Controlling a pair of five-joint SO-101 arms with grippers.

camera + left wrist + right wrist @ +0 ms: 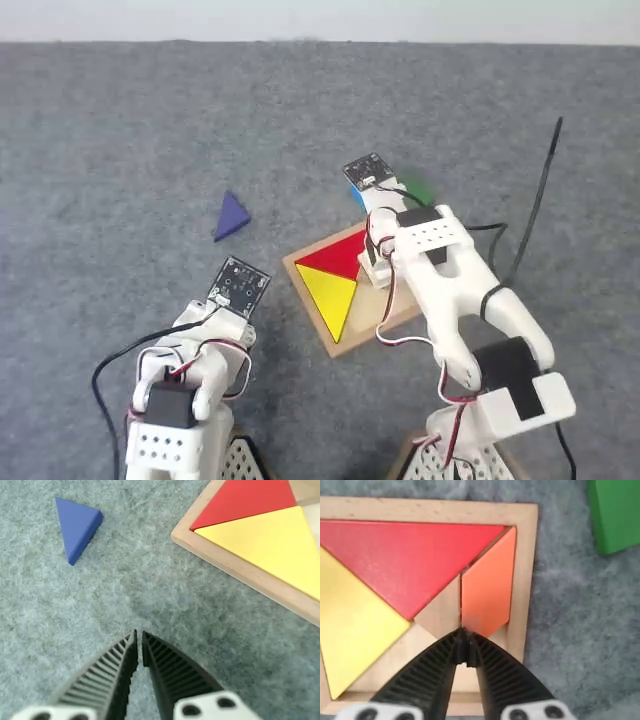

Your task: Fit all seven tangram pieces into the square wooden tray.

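Right arm: my right jaws closed, gripping nothing, tips over wooden tray (525, 580) at pointed end of orange piece (487, 592). Orange piece inside tray, one edge along rim, another against red triangle (405, 555). Yellow triangle (350, 630) seated beside red. Green piece (615, 512) on grey bench (120, 150), just outside tray. Left arm: my left jaws closed, empty, low over bare bench between tray and blue triangle (75, 522). Blue triangle lies well apart from tray.
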